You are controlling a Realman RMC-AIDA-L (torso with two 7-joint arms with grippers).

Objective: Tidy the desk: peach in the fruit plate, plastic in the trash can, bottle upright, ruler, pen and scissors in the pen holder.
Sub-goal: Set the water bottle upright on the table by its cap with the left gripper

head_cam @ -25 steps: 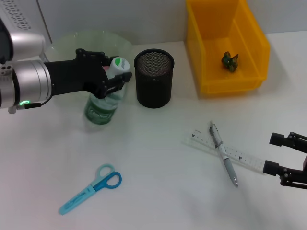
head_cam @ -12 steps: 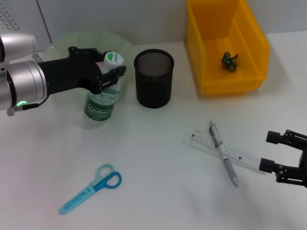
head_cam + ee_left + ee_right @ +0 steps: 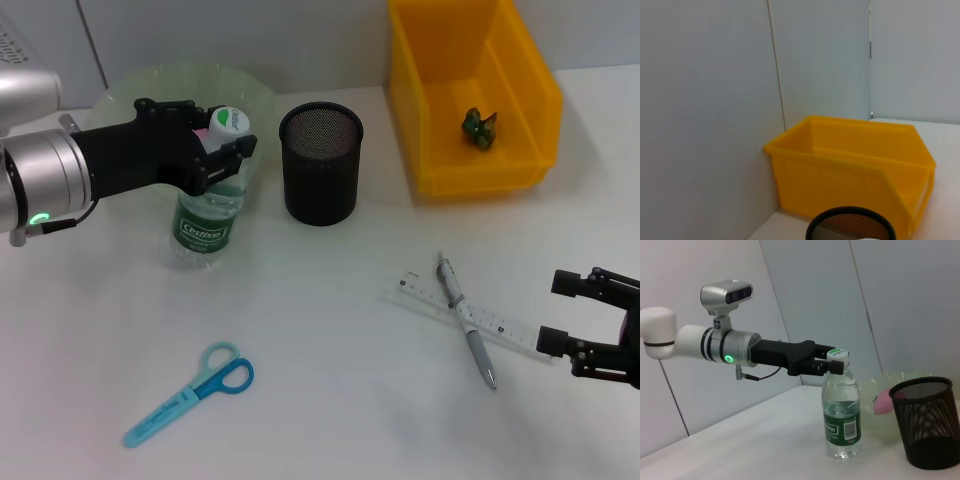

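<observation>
My left gripper point(image 3: 226, 156) is shut on the neck of the clear water bottle point(image 3: 203, 222), which stands upright on the table in front of the green fruit plate point(image 3: 150, 85). The right wrist view shows the bottle point(image 3: 841, 425) with the left gripper point(image 3: 832, 366) just under its white cap. The pink peach point(image 3: 883, 402) lies in the plate. The black mesh pen holder point(image 3: 320, 165) stands right of the bottle. A pen point(image 3: 466, 322) lies across a clear ruler point(image 3: 500, 325). My right gripper point(image 3: 592, 326) is open beside the ruler's right end. Blue scissors point(image 3: 190, 392) lie front left.
The yellow trash can point(image 3: 470, 95) stands at the back right with a green plastic piece point(image 3: 480, 129) inside. In the left wrist view the trash can point(image 3: 855, 170) sits behind the pen holder's rim point(image 3: 850, 229). A wall runs behind the table.
The left gripper has brought the bottle from a tilt to upright and shifted it slightly left. The right gripper has crept left toward the ruler's end.
</observation>
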